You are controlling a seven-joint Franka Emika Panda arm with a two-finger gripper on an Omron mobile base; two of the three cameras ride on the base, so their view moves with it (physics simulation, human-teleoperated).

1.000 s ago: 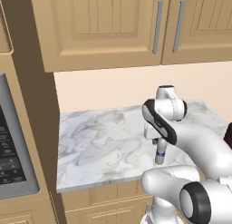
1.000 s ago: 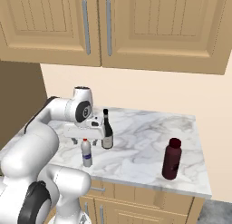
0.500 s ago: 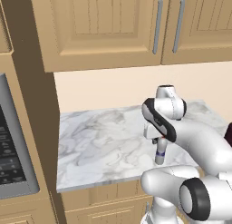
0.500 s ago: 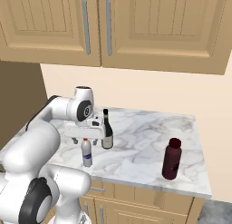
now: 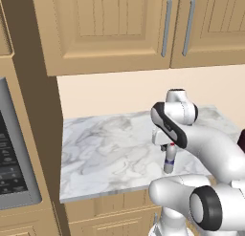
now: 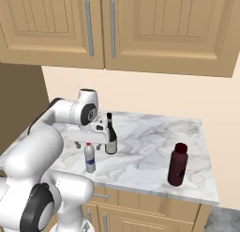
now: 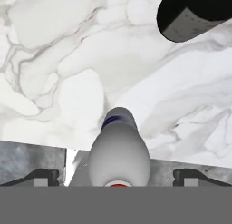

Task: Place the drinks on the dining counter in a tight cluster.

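Hovering straight over the small bottle (image 6: 90,158), my gripper (image 6: 87,144) has its jaws spread wide and grips nothing. In the hand view the two fingertips (image 7: 43,176) stand far apart at either side of the small bottle (image 7: 118,150), whose red cap sits between them at the lower edge; I cannot tell whether the tips have reached cap height or are just above it. From the right base view the hand hangs level, fingers pointing down, just above the cap. From the left base view the gripper (image 5: 165,145) is partly hidden by the arm, with the small bottle (image 5: 169,159) upright beneath it, blue label showing.

The small bottle stands near the front edge of a short marble counter (image 6: 150,146) under wooden wall cabinets (image 6: 140,29). Just behind it and a little to its right stands the wine bottle (image 6: 110,135), upright, near the hand but apart from the small bottle; its dark base (image 7: 192,14) shows at the top right of the hand view. The maroon bottle (image 6: 177,164) stands upright well apart, toward the counter's right front corner. A sliver of it (image 5: 241,140) shows at the right edge of the left base view. A dark appliance (image 5: 14,158) flanks the counter on the left.
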